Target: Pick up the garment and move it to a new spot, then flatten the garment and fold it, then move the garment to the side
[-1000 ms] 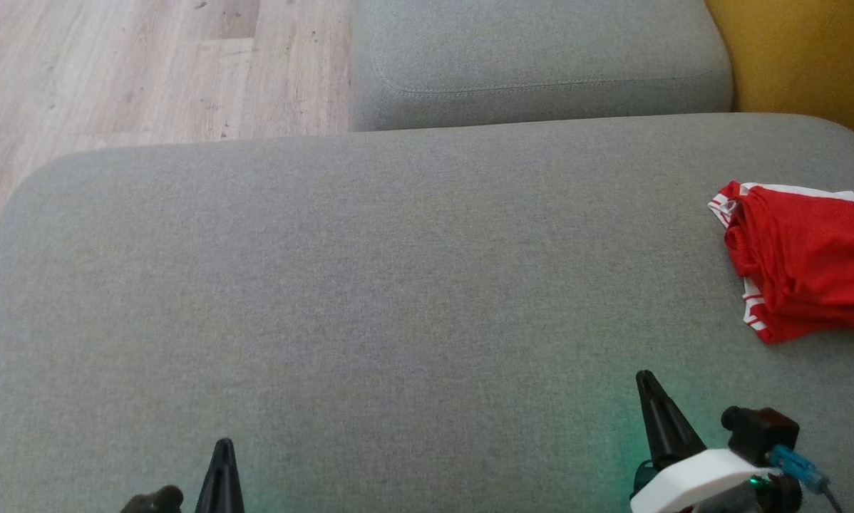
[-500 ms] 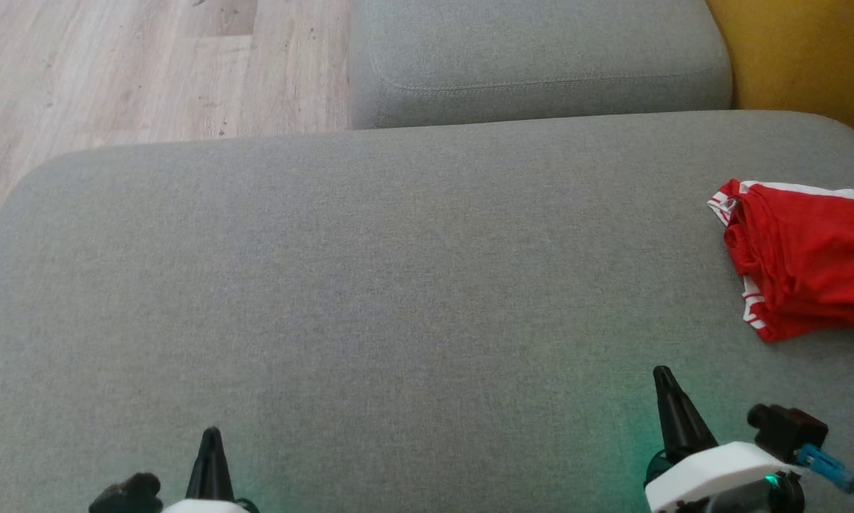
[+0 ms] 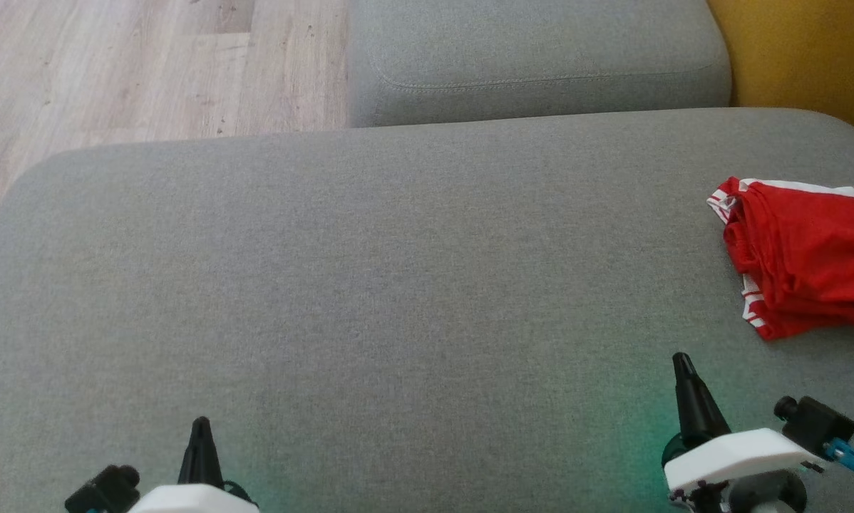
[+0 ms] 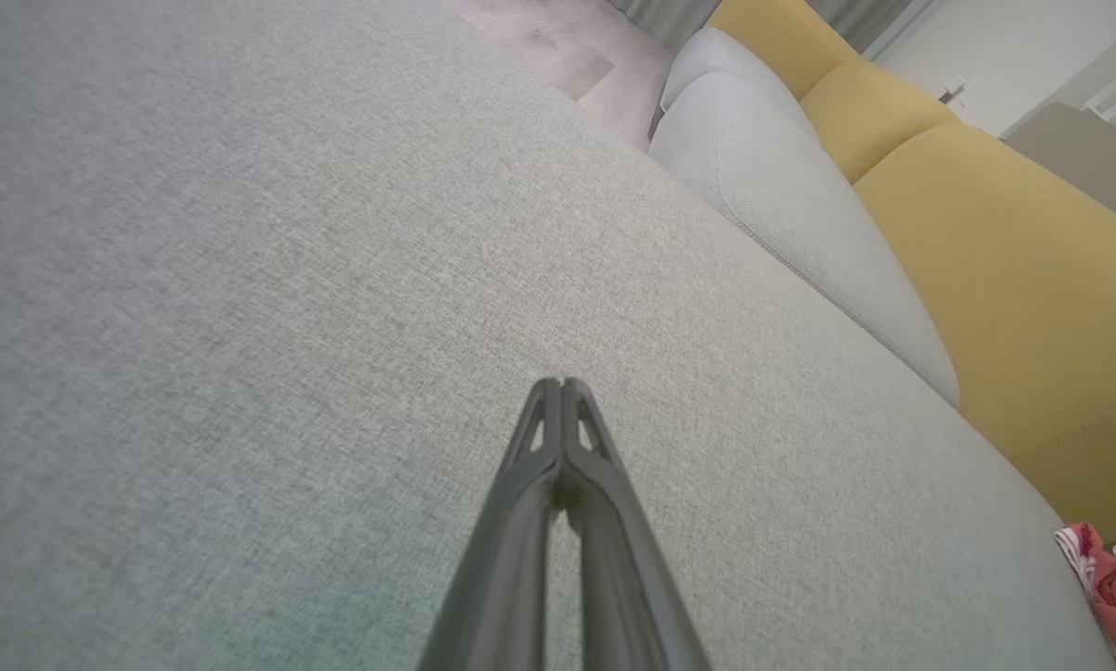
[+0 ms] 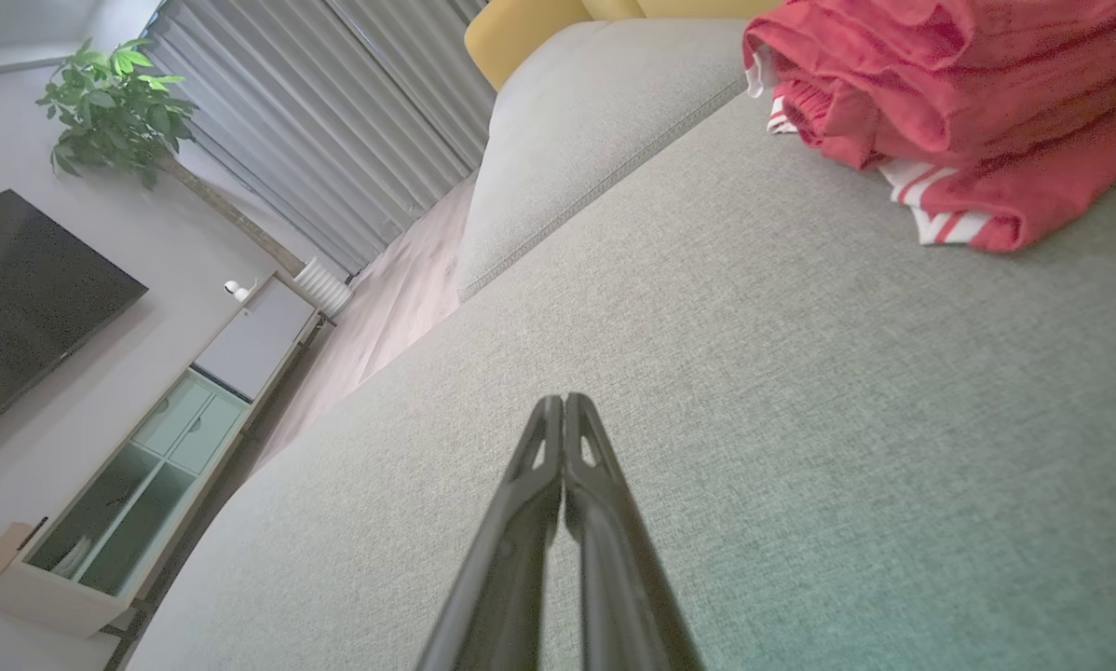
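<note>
Garment (image 3: 805, 256): red with white-striped trim, bundled in folds at the right edge of the big grey seat cushion (image 3: 398, 285), cut off by the head view's right border. It sits at the same spot on the cushion as a second ago, shape unchanged. It also shows at the top right in the right wrist view (image 5: 949, 102), and as a red scrap at the lower right corner in the left wrist view (image 4: 1112, 582). What changed is the arms. The right gripper (image 3: 681, 360) has moved up the view and to the right, tip now closer to the garment's near edge but still clear of it, with bare cushion between. The left gripper (image 3: 200, 424) has moved up and slightly left, with more of its white housing in view, far from the garment. The head camera barely shifted. Both grippers have their fingers pressed together to a single point and hold nothing. The left wrist view (image 4: 563, 382) and right wrist view (image 5: 563, 399) confirm it: tips meet, with only bare grey fabric beyond them. Whether the tips touch the cushion, can't tell. Behind the seat are a smaller grey cushion (image 3: 534, 57), wood floor (image 3: 113, 64) at far left and a yellow cushion (image 3: 805, 50) at far right.
</note>
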